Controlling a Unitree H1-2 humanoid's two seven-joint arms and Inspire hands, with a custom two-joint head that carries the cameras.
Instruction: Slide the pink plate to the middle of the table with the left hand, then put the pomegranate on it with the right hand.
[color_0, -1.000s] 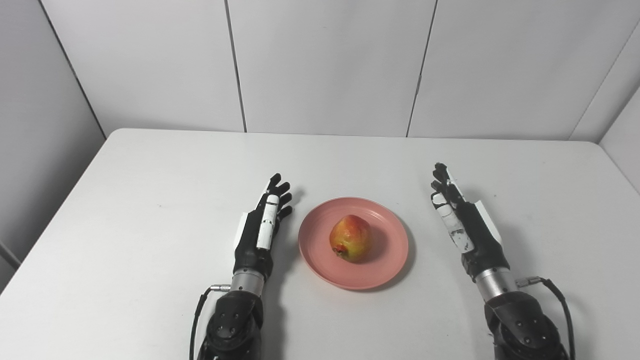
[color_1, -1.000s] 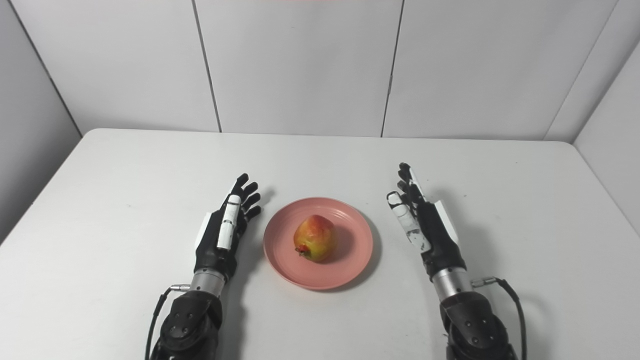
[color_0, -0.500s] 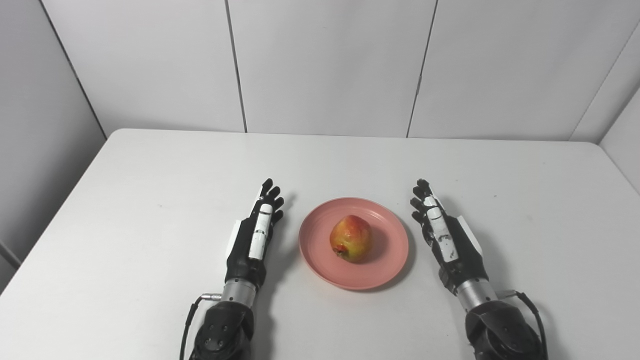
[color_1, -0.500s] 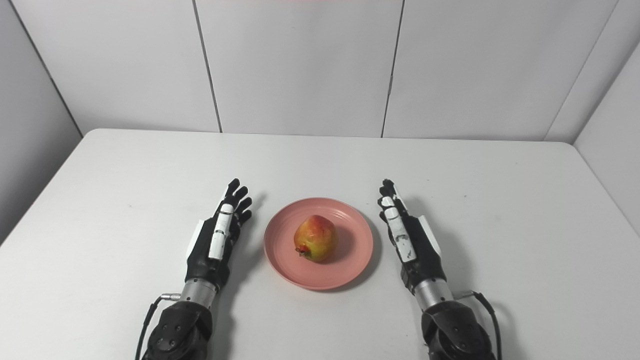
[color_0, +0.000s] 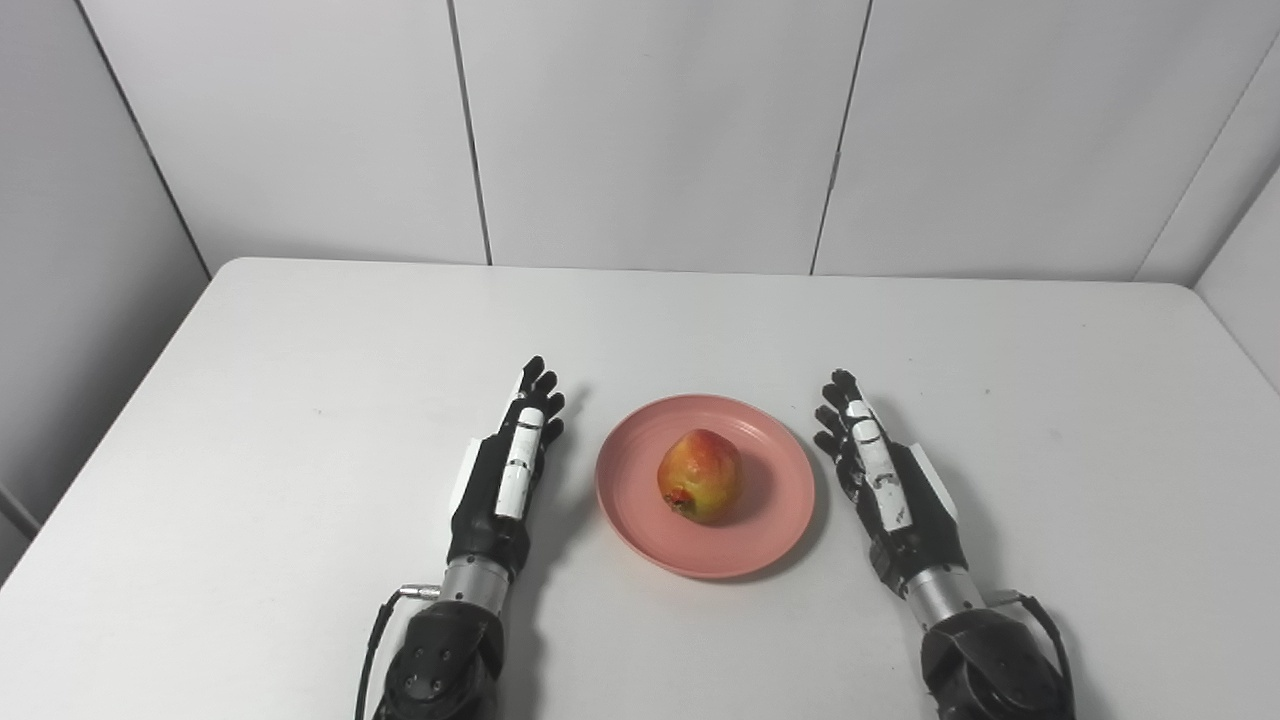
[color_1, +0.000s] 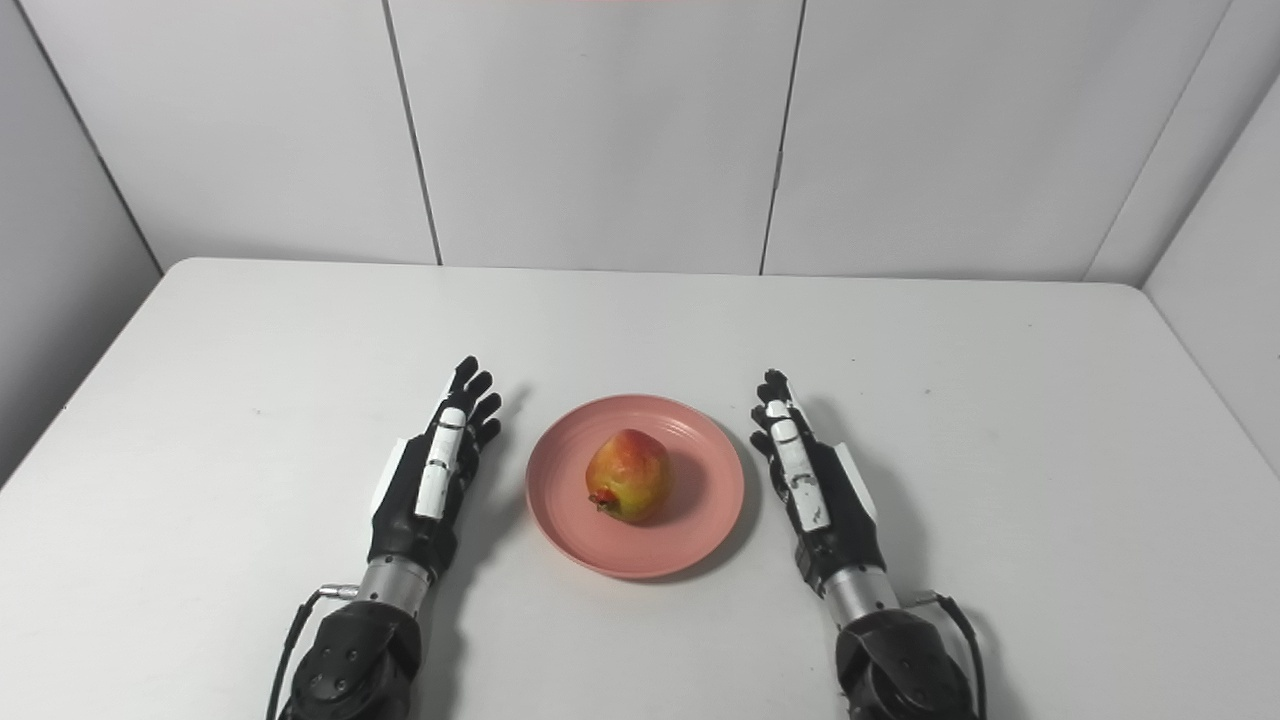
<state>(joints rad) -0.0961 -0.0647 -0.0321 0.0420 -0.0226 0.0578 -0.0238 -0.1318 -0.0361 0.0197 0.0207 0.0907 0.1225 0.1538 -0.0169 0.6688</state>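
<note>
My right hand (color_0: 893, 482) drawn back beside round pink plate (color_0: 640, 520) | red-yellow pomegranate (color_0: 700, 476) plated, task seemingly done | left hand (color_0: 503, 478) likewise flat, spread, empty

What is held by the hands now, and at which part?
Nothing is held. The left hand and right hand are open beside the pink plate, where the pomegranate lies.
</note>
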